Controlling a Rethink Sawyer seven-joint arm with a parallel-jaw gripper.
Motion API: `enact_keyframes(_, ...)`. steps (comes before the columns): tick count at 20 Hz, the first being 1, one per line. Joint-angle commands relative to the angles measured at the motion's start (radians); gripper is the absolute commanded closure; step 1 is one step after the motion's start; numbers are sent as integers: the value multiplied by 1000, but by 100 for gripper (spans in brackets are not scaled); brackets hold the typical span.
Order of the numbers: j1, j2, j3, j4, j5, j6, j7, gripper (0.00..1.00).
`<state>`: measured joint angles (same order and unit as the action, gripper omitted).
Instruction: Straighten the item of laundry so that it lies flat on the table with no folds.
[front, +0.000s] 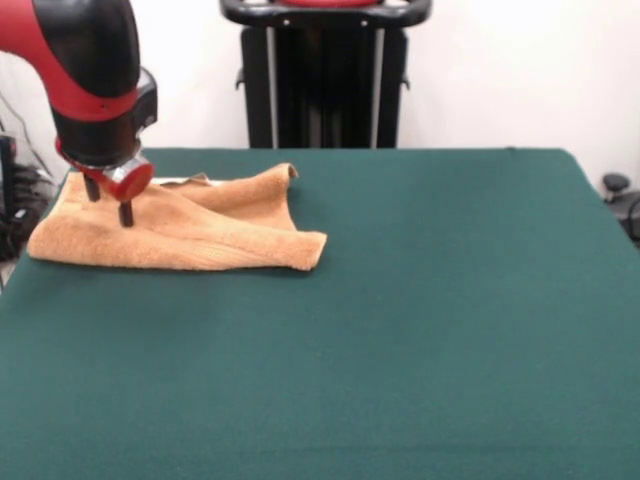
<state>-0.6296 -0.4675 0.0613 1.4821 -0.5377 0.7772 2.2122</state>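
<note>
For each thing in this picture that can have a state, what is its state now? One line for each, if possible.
towel: not flat, lying on the table with raised folds, its far edge rumpled up.
gripper: low over the towel's left part; whether the jaws are open or shut cannot be told.
table: green cover smooth, bearing the towel near its far left corner.

Most of the green table (430, 330) is left bare, so free passage is offered across its middle, right side and near edge; the far left corner is taken up by the rumpled orange towel (200, 235), its raised folds standing toward the back. Approach from above there is blocked by the red and black arm (90, 80), whose gripper (110, 202) is set down at the towel.
</note>
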Motion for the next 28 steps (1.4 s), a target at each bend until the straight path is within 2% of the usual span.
enact_keyframes(1,-22,-26,60,179,-16,-44,-112,0)
enact_keyframes(7,-44,23,66,190,-55,-84,-110,0)
enact_keyframes(13,-50,85,61,202,-107,-200,-58,0)
enact_keyframes(24,2,125,14,193,-176,-320,23,0)
enact_keyframes(28,-5,122,23,195,-169,-315,23,0)
